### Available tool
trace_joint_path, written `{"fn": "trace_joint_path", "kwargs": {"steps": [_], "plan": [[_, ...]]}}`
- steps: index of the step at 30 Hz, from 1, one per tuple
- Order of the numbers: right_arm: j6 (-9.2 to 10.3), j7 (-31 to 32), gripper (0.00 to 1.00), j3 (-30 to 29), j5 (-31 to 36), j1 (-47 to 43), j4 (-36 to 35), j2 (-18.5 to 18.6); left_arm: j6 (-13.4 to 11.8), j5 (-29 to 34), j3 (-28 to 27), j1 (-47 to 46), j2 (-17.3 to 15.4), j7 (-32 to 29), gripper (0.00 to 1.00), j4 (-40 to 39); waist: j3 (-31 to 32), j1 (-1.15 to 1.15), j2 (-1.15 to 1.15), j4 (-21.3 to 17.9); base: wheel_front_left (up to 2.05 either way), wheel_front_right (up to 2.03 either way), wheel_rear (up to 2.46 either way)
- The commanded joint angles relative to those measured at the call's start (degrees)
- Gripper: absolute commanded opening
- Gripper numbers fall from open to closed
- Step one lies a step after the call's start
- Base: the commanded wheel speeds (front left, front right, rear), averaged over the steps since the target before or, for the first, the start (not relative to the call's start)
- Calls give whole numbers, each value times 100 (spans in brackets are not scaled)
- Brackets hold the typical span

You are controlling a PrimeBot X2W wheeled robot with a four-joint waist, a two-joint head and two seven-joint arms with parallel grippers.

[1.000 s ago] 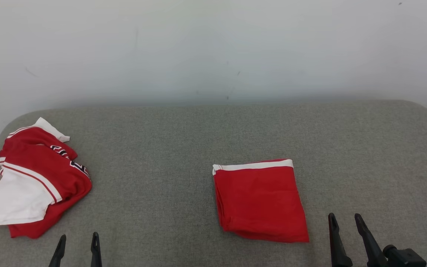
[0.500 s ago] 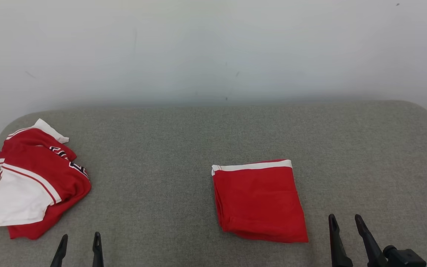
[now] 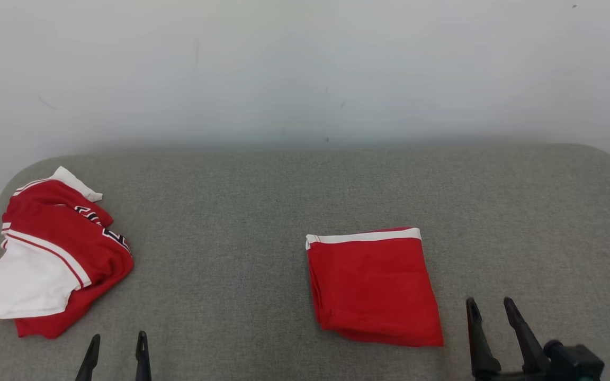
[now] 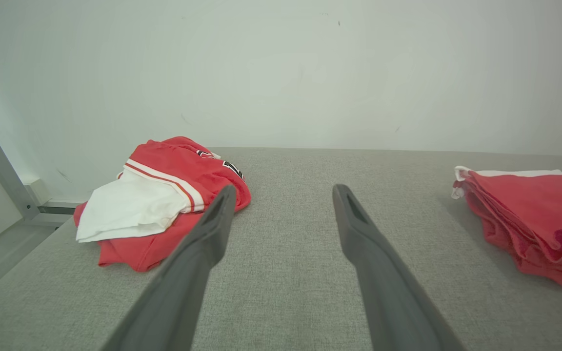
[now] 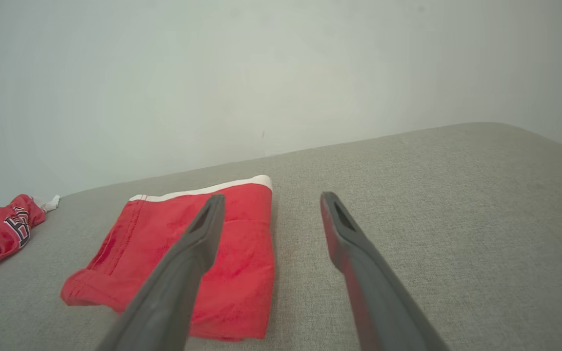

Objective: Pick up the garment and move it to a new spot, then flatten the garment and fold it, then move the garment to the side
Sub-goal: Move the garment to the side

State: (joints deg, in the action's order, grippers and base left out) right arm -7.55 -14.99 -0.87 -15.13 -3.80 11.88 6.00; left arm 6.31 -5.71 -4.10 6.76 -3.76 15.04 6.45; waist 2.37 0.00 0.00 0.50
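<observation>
- Crumpled jersey lies far-left on the surface, close to its left edge.
- Left tool is at the near edge, just right of the jersey's near end. There is a gap and no contact. Fingers are apart with nothing between them, pointing toward the wall.
- Folded red garment lies right of centre, well apart from the jersey and from the left tool.
- Right tool is at the near edge, just right of the folded garment's near-right corner. Fingers are apart and empty. In the right wrist view its left finger crosses in front of the cloth, but the head view shows bare surface between them.
- Jersey: red cloth in a lumpy heap, with a white panel on top and white-and-red stripe trim.
- Folded garment: a roughly rectangular stack of several layers, lightly creased, with a white band along the far edge.
- Surface: grey woven fabric that looks padded, with rounded far corners.
- Tool fingers: long, dark and tapered, with a slot near each tip.
- Dark lettering on the jersey is partly tucked into the folds and unreadable.
- In the head view the bottom edge cuts off both tools: just the fingertips show on the left, and the fingers plus part of a dark mount on the right.
- In the left wrist view the right edge cuts off the folded garment.
</observation>
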Motion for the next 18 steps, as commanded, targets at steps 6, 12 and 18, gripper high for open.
{"fn": "trace_joint_path", "kwargs": {"steps": [6,12,18], "plan": [[14,-4,100,162,44,669,413,235,-9,34,52,-3,36,21,100,0,-60,0,0,114,0,0,0],[14,450,100,104,29,1476,1320,336,9,72,167,-126,46,21,100,65,-151,0,0,320,0,0,0],[14,723,100,92,70,2037,2239,413,31,54,309,-275,54,21,100,136,-290,0,0,554,0,0,0]]}}
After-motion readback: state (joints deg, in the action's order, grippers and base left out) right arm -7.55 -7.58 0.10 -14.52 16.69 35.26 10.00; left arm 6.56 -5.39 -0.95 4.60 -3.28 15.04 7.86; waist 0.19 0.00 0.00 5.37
